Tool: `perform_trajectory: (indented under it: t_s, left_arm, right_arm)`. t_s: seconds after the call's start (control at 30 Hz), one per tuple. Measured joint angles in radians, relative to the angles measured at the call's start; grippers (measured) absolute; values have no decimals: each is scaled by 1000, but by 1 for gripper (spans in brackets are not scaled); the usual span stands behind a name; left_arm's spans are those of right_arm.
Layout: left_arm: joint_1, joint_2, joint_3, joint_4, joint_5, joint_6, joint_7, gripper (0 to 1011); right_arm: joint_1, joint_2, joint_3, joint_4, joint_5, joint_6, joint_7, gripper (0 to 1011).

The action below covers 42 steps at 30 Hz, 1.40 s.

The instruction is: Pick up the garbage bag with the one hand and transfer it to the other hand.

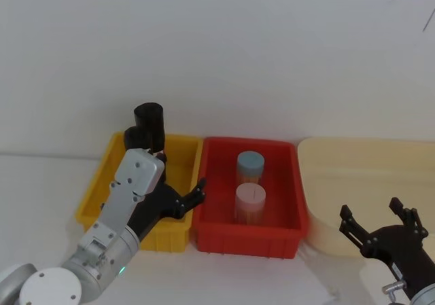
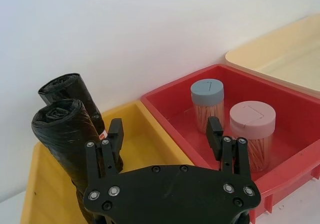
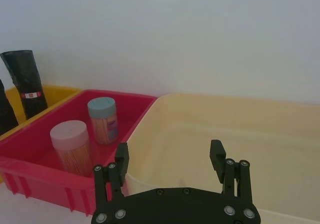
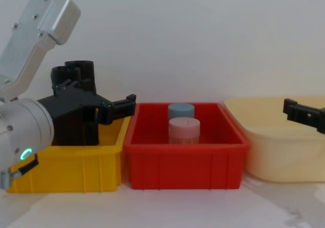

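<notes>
A: Left pincer (image 2: pixel 165 134) status?
B: Released. Fingers (image 2: pixel 116 134) are spread wide, gripping nothing. It's on the arm with the green ring (image 4: pixel 24 154), hanging over the yellow bin (image 4: pixel 66 169).
A: Garbage bag?
B: The garbage bag (image 2: pixel 60 129) stands in the yellow bin's back corner, leaning a bit. In the left wrist view one finger overlaps its side; can't tell if they touch. The roll sits outside the gap, not between the fingers.
A: Second black roll there?
B: Yes, a stickered roll (image 3: pixel 25 82) with a red-and-white label, just behind the garbage bag, close to the wall (image 1: pixel 272 60).
A: Other fingertip?
B: Out over the seam between the yellow bin and the red bin (image 4: pixel 185 162).
A: Red bin contents?
B: Two upright jars of thin sticks. The blue-lidded jar (image 1: pixel 250 164) is at the back, the pink-lidded jar (image 1: pixel 249 200) just in front, close together.
A: Right pincer?
B: The right pincer (image 1: pixel 374 213) is also released, fingers apart. It hovers at the near side of the cream tub (image 4: pixel 279 157), well apart from the bag.
A: Layout?
B: Three containers in a row on the white tabletop (image 4: pixel 177 207): yellow on the robot's left, red in the middle, cream on the right, walls side by side.
</notes>
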Motion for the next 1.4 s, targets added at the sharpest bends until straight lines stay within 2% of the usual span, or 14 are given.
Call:
perform_trajectory:
  t_s: [1.13, 1.4]
  left_arm:
    - [0, 0, 0, 0, 0, 0, 0, 1001]
    - [0, 0, 0, 0, 0, 0, 0, 1001]
  right_arm:
    - [-1, 0, 1, 0, 0, 0, 0, 999]
    - [-18, 19, 10, -14, 5, -4, 26, 999]
